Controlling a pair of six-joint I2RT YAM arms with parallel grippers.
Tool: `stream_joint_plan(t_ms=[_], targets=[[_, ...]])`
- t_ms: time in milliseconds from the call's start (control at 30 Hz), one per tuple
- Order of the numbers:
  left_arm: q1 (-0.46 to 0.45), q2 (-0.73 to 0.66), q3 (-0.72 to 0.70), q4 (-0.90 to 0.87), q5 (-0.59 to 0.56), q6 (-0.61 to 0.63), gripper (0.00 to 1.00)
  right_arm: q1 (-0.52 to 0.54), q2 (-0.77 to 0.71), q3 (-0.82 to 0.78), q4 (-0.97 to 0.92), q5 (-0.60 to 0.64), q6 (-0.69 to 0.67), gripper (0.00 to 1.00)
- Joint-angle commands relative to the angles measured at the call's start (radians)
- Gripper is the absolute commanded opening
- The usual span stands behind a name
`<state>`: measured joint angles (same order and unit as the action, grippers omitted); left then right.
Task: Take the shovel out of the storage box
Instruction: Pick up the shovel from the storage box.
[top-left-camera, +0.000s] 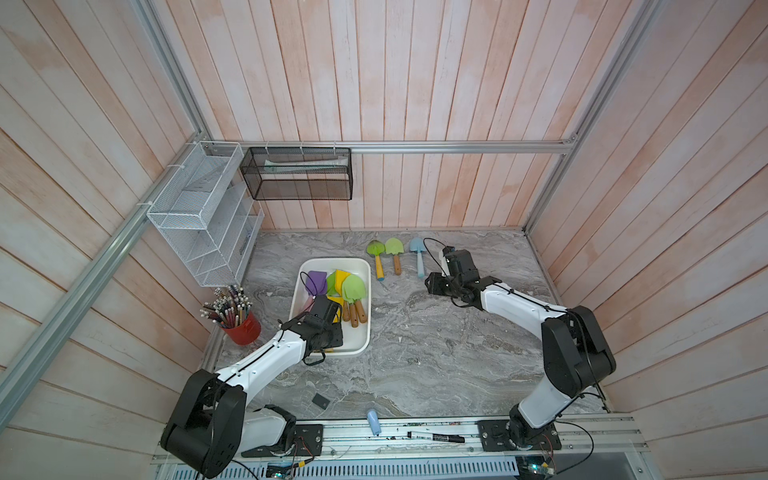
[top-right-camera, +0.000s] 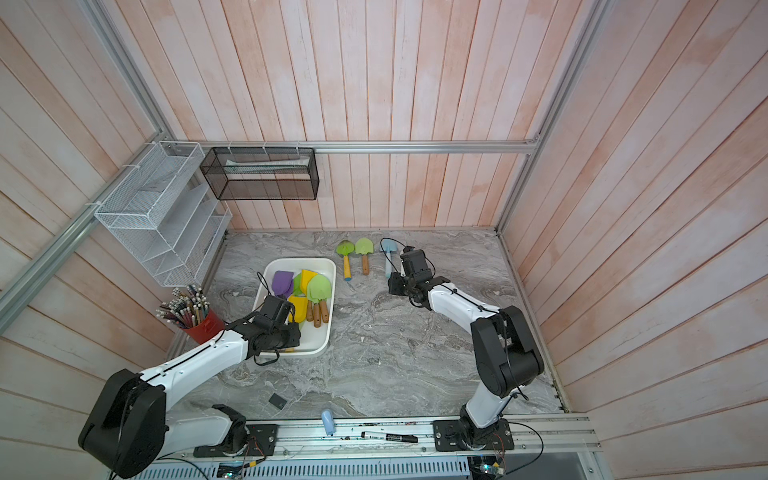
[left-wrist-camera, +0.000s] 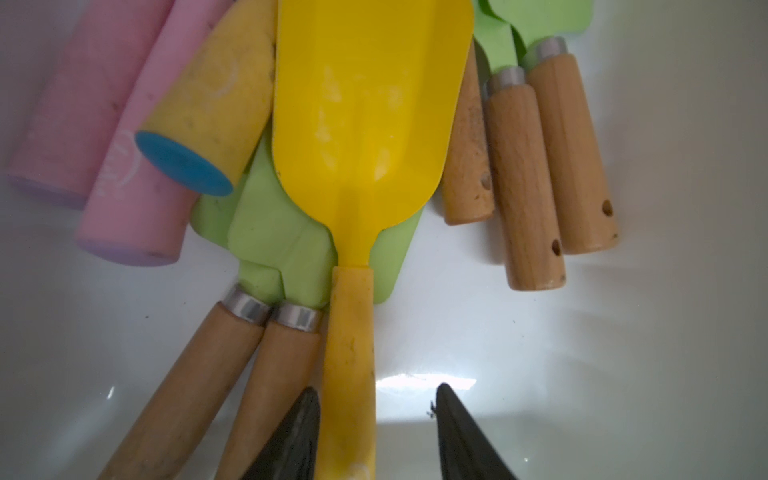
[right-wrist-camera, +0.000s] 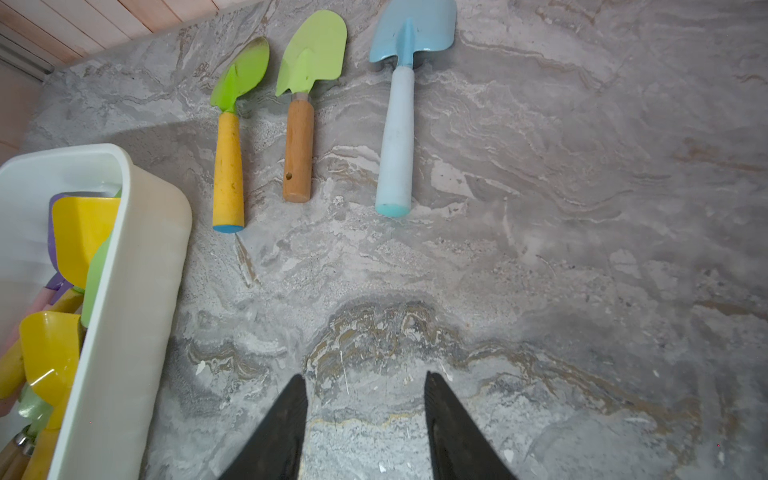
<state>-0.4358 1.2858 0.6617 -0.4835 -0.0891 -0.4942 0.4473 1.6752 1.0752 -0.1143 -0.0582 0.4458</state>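
The white storage box (top-left-camera: 362, 332) lies left of centre on the marble table and holds several toy shovels in yellow, green and purple. In the left wrist view a yellow shovel (left-wrist-camera: 365, 124) lies on top of green ones with wooden handles. My left gripper (left-wrist-camera: 376, 399) is down inside the box, open, its jaws either side of the yellow handle (left-wrist-camera: 349, 353). One finger touches the handle and the other stands apart from it. My right gripper (right-wrist-camera: 365, 382) hovers open over bare table to the right of the box (right-wrist-camera: 124, 291), with nothing between its fingers.
Three shovels lie in a row to the right of the box, toward the back of the table: green with a yellow handle (top-left-camera: 377, 262), green with a wooden handle (top-left-camera: 395, 255), pale blue (top-left-camera: 418, 257). A red cup of pencils (top-left-camera: 243, 328) stands left of the box. Wire rack (top-left-camera: 199, 216) and black mesh basket (top-left-camera: 297, 174) hang on the walls.
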Motion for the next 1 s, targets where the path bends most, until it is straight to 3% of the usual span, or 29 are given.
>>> stream_joint_plan(t_ms=[0,433,667,967], targets=[[-0.015,0.025,-0.013,-0.007,-0.045,-0.02,0.48,0.004,-0.029,-0.021,0.03,-0.014,0.015,0.48],[-0.031,0.139,-0.013,0.049,-0.027,-0.029,0.46,0.004,-0.054,-0.062,0.059,-0.01,0.03,0.48],[-0.032,0.162,-0.009,0.059,-0.005,-0.024,0.31,0.004,-0.055,-0.067,0.064,-0.007,0.034,0.48],[-0.035,0.059,0.035,0.001,0.002,-0.028,0.16,0.004,-0.076,-0.059,0.059,-0.012,0.039,0.47]])
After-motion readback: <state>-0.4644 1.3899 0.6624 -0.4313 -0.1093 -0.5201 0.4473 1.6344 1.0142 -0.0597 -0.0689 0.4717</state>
